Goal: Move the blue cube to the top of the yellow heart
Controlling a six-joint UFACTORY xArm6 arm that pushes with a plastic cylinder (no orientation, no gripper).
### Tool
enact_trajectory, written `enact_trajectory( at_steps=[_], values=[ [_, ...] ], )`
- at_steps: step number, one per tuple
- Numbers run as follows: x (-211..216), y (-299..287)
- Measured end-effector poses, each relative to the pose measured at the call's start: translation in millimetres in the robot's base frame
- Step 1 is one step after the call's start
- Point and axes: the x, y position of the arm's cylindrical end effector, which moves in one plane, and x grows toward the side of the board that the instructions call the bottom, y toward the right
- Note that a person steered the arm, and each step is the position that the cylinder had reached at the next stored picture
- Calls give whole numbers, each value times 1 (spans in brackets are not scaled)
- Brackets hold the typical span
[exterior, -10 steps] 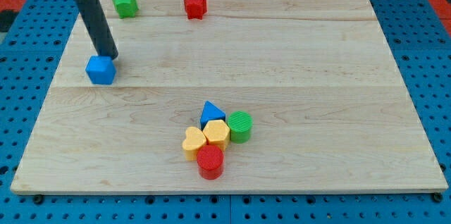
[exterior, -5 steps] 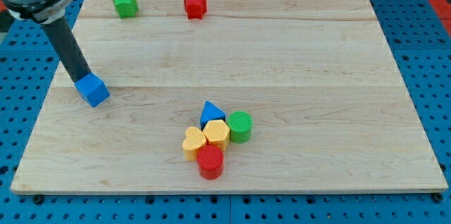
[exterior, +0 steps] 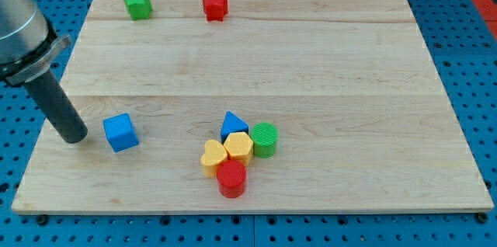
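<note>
My tip (exterior: pixel 75 137) beside blue cube (exterior: pixel 120 132)

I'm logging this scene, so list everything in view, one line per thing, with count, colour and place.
blue cube: 1, blue, the view's left, lower half of the board
yellow heart: 1, yellow, left side of the bottom-centre cluster
yellow block: 1, yellow, cluster middle
blue triangle: 1, blue, cluster top
green cylinder: 1, green, cluster right
red cylinder: 1, red, cluster bottom
green star: 1, green, the view's top left
red star: 1, red, the view's top, right of the green star
wooden board: 1, light wood, centre
pegboard: 1, blue, around the board
my tip: 1, dark rod, just left of the blue cube
</note>
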Motion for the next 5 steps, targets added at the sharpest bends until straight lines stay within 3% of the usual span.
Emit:
enact_trajectory(
  at_steps=[2, 4, 5],
  values=[
    [1, 93],
    [-20, 87],
    [-12, 132]
  ],
)
